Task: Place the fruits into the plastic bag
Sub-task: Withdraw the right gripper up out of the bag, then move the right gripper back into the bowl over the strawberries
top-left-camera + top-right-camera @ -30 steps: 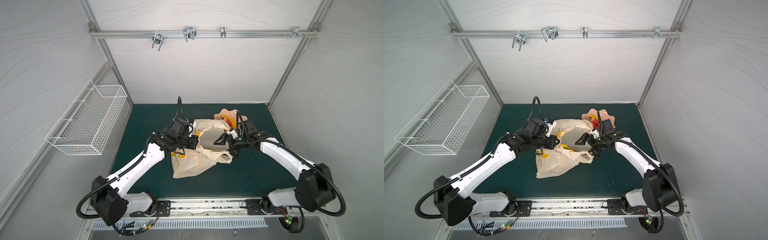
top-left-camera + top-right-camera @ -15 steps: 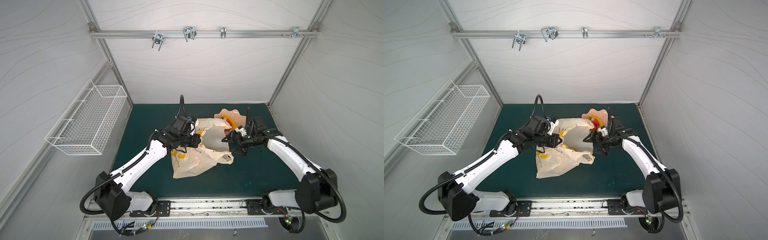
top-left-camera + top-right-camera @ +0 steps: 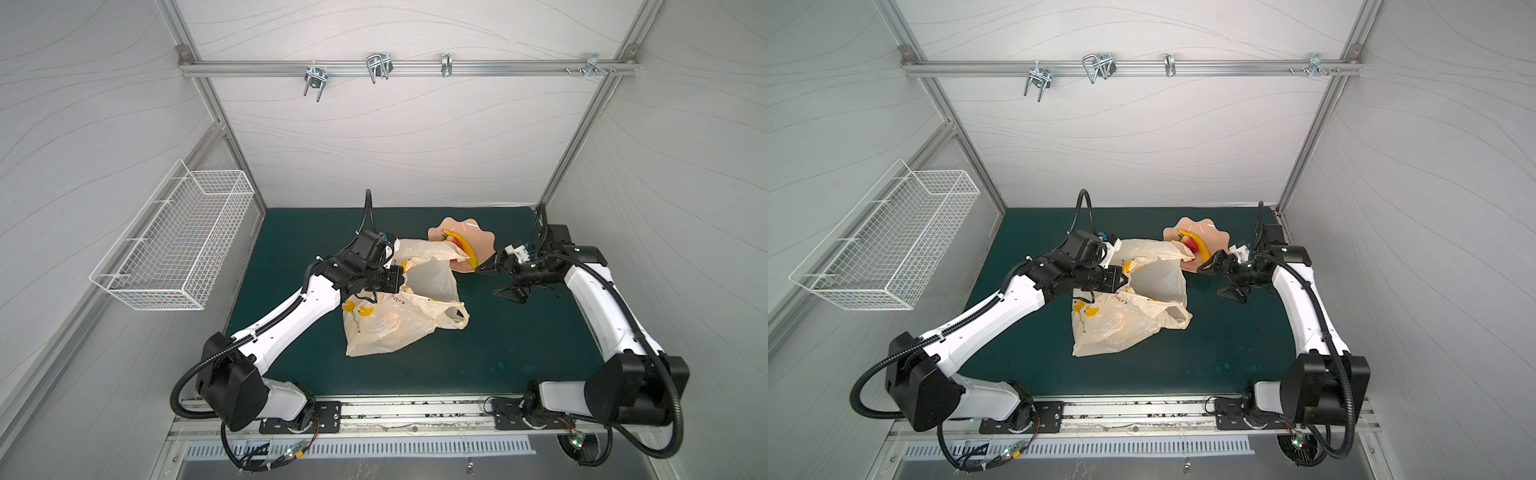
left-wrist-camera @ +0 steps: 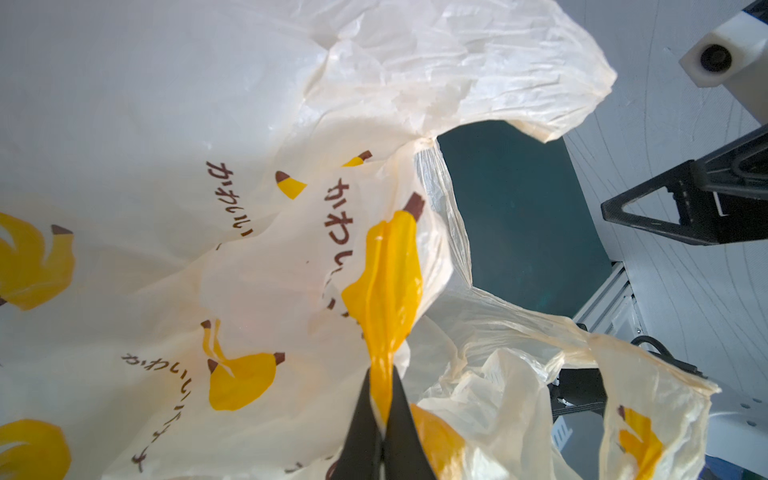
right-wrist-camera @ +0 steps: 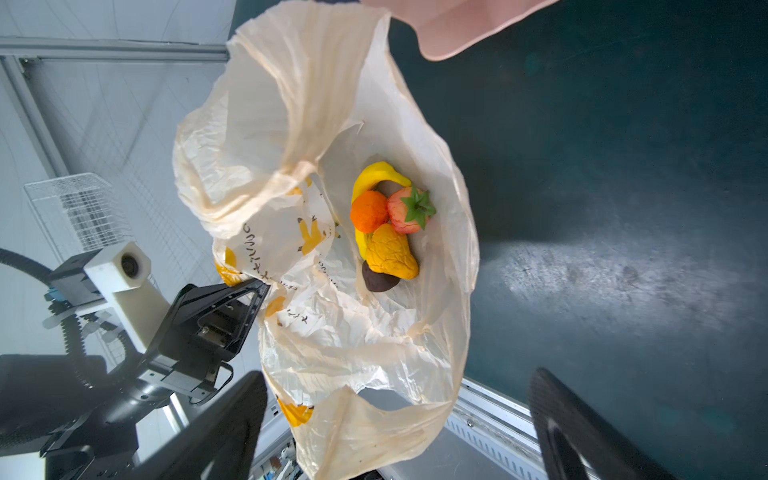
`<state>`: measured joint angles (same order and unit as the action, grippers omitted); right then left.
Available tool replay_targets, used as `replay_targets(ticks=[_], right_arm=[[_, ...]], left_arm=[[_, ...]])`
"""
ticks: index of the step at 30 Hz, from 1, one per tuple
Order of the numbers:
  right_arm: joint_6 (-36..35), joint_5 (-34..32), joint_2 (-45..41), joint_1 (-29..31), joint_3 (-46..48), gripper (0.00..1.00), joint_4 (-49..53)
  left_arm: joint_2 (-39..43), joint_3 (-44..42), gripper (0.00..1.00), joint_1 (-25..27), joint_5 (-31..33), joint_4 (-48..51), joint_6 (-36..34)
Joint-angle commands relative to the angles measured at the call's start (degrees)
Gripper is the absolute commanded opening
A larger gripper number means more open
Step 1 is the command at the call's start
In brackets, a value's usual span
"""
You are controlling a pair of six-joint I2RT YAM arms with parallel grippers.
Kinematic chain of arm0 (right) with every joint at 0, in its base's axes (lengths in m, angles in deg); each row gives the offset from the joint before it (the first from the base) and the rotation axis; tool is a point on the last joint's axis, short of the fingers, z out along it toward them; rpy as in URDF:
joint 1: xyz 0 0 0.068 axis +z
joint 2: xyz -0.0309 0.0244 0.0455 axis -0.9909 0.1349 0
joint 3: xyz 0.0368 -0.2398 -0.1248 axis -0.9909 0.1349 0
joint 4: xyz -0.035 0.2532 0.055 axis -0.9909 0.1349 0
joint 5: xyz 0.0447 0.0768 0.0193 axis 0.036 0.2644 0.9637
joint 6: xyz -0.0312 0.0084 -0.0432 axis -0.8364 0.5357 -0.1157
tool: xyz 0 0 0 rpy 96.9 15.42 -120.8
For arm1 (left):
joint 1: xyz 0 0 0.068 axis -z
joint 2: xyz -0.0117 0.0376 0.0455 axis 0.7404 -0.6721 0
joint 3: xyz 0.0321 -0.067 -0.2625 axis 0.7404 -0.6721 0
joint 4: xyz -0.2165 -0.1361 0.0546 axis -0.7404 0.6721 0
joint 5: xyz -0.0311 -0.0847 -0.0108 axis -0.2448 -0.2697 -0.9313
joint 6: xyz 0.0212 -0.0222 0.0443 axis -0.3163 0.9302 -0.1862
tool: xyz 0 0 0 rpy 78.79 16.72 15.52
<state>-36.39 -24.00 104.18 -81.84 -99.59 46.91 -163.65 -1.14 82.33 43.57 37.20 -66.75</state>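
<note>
Several small toy fruits (image 5: 384,224) lay inside the crinkly cream banana-printed plastic bag (image 3: 386,328), its mouth held open by the left gripper (image 4: 382,399), jaws clamped on the film. Jaws wide apart and empty, the right gripper (image 3: 487,281) hovered just beside the wavy pink dish (image 3: 484,241), where a yellow banana (image 3: 462,246) and a red fruit (image 3: 1192,246) waited. Picking one looked next.

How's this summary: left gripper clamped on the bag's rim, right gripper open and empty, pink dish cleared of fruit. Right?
Not quite. The pink dish is not cleared: both top views show a yellow banana and a red fruit on it. The rest holds: left gripper clamped on the rim of the plastic bag, right gripper open and empty.
</note>
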Motion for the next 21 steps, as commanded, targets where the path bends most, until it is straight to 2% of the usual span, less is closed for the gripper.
replay_targets(ticks=[1,11,21], right_arm=[[-5.01,-3.96,-0.37,-1.18,-1.94,0.99,6.03],[-6.23,-8.18,-0.82,-3.09,-3.16,0.99,6.93],[-5.64,-7.88,1.66,-4.36,-4.92,0.99,3.8]], left_arm=[[-1.15,3.1,0.0,-0.44,-0.75,-2.15,0.11],[0.52,1.94,0.0,-0.96,-0.64,-1.77,-0.27],[4.63,-0.68,0.0,-1.09,-0.57,-1.93,0.19]])
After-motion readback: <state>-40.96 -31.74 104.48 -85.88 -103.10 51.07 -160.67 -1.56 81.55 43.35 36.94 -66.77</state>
